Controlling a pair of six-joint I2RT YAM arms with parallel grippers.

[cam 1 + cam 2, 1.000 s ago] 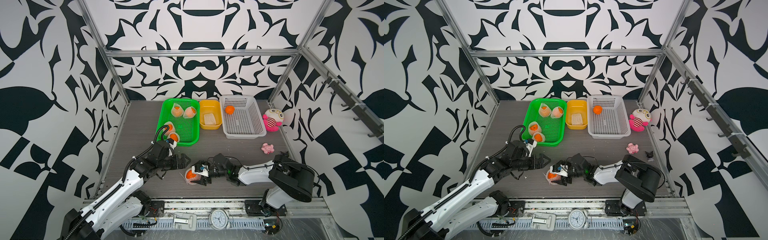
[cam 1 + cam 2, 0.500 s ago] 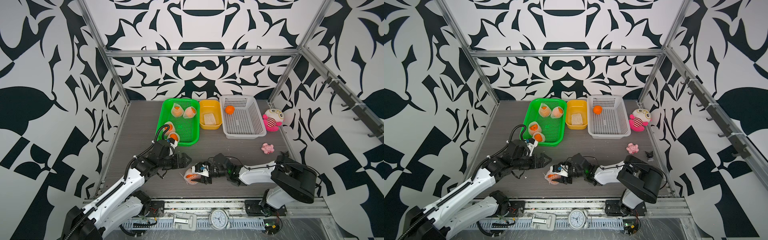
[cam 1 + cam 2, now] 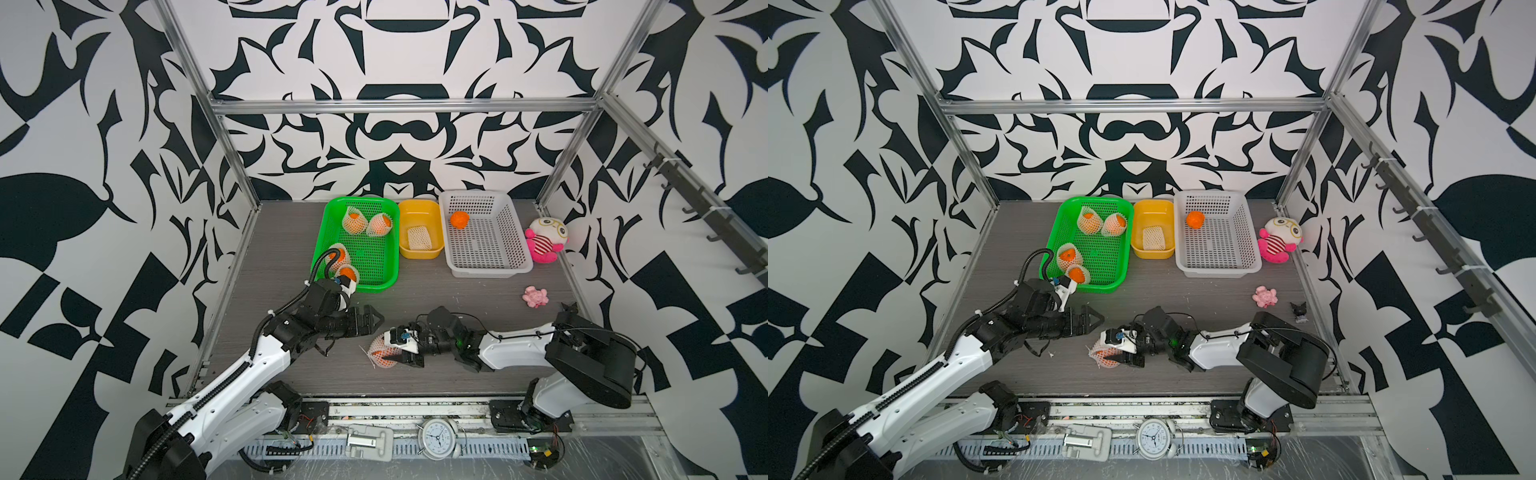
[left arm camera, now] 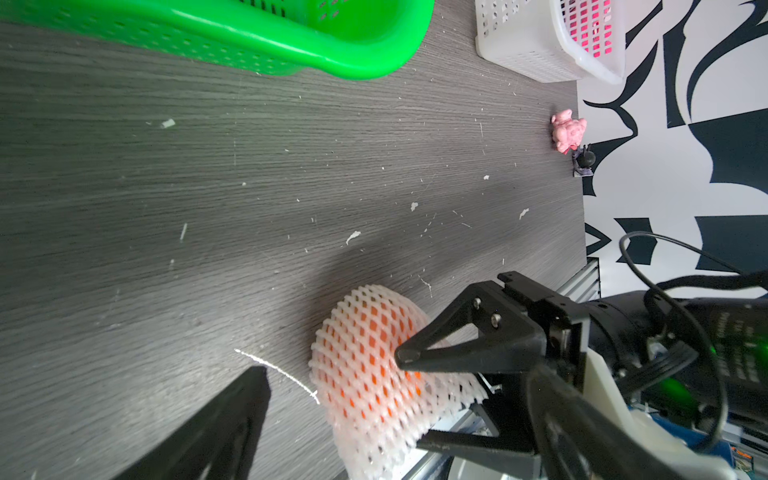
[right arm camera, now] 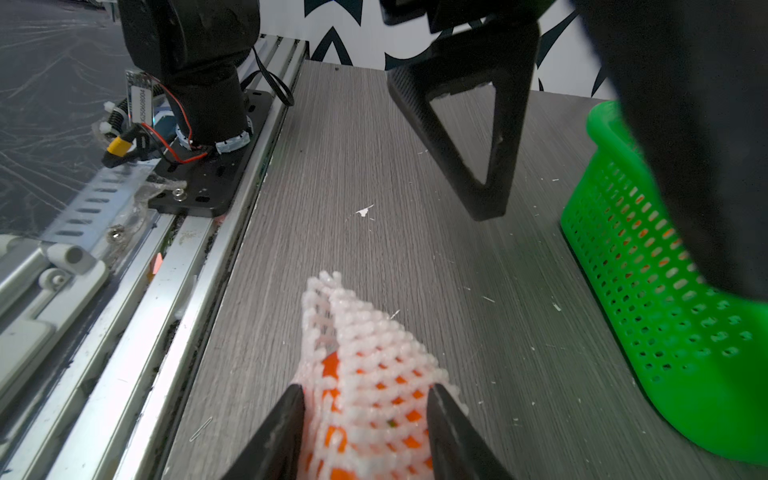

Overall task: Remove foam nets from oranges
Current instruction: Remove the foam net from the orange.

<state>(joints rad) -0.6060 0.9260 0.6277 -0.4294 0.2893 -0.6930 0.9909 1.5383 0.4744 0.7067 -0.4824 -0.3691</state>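
Your right jaws clamp the wrapped orange point(image 3: 383, 353) on the counter point(image 3: 291, 257) through its foam net point(image 5: 365, 332). Your left jaws hang wide open just beside it. With net and fruit pinched together, a pull could tear the net instead of sliding it off, or the orange could squirt free and roll. The green basket point(image 3: 374, 257) holds four wrapped oranges point(image 3: 353, 220), the yellow tub point(image 3: 419, 252) one empty net point(image 3: 419, 237), and the white basket point(image 3: 486, 245) one bare orange point(image 3: 459, 219).
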